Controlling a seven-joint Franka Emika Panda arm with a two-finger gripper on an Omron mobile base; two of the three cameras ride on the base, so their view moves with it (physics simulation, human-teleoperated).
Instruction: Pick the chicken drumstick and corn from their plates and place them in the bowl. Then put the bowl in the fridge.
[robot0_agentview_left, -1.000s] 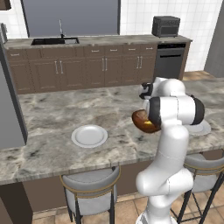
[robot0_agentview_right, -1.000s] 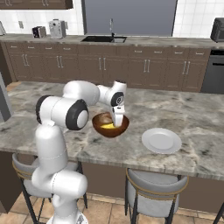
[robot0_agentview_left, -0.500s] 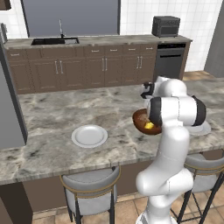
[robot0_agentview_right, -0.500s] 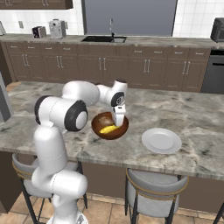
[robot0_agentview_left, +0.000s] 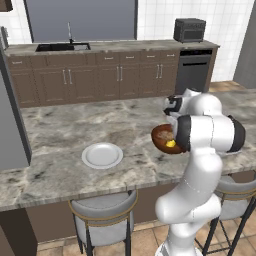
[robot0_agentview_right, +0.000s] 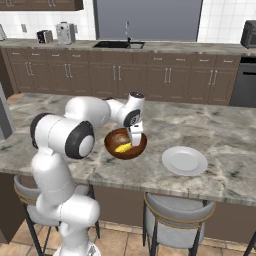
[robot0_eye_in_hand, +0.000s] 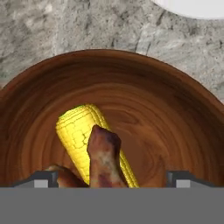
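Bowl (robot0_eye_in_hand: 175, 113) reddish-brown, glossy, sits on the marble island counter (robot0_agentview_left: 60, 130); seen in left base view (robot0_agentview_left: 161, 136) and right base view (robot0_agentview_right: 135, 148) too. Inside it: corn (robot0_eye_in_hand: 81, 135), bright yellow cob lying on the bowl floor, and chicken drumstick (robot0_eye_in_hand: 104, 155), golden-brown, lying across the corn's near half, touching it. Both foods visible as a yellow and brown patch in the bowl from the right base view, corn (robot0_agentview_right: 120, 148).

Gripper (robot0_agentview_right: 134, 138) hangs just over the bowl, pointing down into it; fingers spread wide, nothing pinched between them. In the hand view the two dark tips (robot0_eye_in_hand: 41, 178) stand far apart at the bottom edge, drumstick and corn between them but not pinched. From the left base view the arm's white body hides only the right part of the bowl.

Plates: one white plate (robot0_agentview_right: 184, 160) just beside the bowl on the counter, bare; its edge shows at the top of the hand view (robot0_eye_in_hand: 197, 6). Second white plate (robot0_agentview_left: 102, 155) well apart from the bowl, toward the counter's near edge, also bare.

Fridge (robot0_agentview_left: 10, 125): grey side at the left edge of the left base view, next to the island end. Stools (robot0_agentview_right: 177, 217) under the counter's front edge. Back wall has dark brown cabinets (robot0_agentview_right: 115, 75) with sink (robot0_agentview_right: 119, 44).
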